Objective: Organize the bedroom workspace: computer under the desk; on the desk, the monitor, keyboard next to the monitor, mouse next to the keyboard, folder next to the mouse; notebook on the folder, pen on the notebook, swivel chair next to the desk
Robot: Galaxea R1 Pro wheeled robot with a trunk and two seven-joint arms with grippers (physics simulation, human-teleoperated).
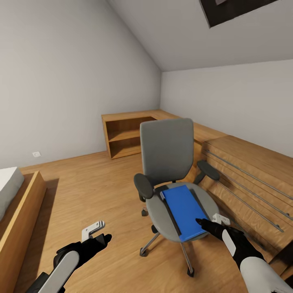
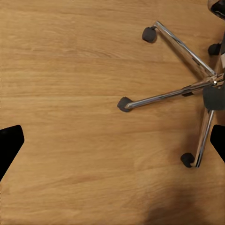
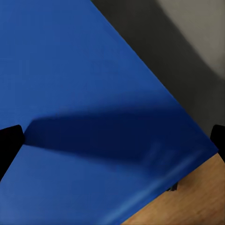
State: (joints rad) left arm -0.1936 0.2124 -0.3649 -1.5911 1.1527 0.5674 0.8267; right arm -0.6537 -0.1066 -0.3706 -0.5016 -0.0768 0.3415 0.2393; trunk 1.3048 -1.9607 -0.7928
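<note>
Folder (image 1: 185,211): blue, flat on the swivel chair (image 1: 167,152) seat, with dark shadow beside it. Your right hand (image 1: 207,223) hovers at its near edge, fingers spread wide. Your left hand (image 1: 97,236), also wide, hangs over bare wood floor (image 1: 89,191) beside the chair's base.

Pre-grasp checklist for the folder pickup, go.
1. Blue folder lies flat on the swivel chair seat: ok.
2. Right gripper over the folder's near edge: ok.
3. Right fingers open: ok, tips sit at both frame edges in the right wrist view.
4. Contact with folder: cannot tell.
5. Left gripper open, over bare floor, away from the chair: ok.
6. Desk as drop spot located: not ok.
</note>
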